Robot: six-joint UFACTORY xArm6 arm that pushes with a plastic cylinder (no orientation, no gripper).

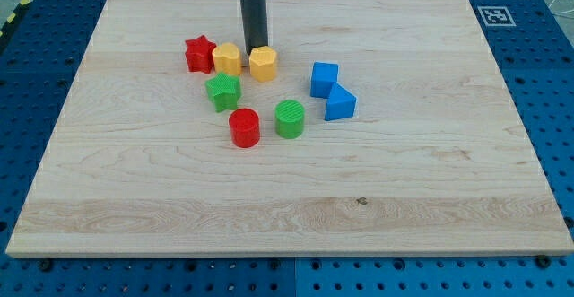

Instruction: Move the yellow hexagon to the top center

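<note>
The yellow hexagon [263,65] lies on the wooden board [430,180], left of centre in the upper part. My tip [257,48] is at the hexagon's upper edge, on the side toward the view's top, touching it or nearly so. The dark rod rises straight out of the view's top. A second yellow block [227,59], a heart, sits just left of the hexagon. A red star [199,54] is pressed against the left of that second block.
A green star [222,91] lies below the yellow blocks. A red cylinder [244,127] and a green cylinder [290,118] lie lower down. A blue cube [324,79] and a blue wedge-like block [340,103] lie right of the hexagon.
</note>
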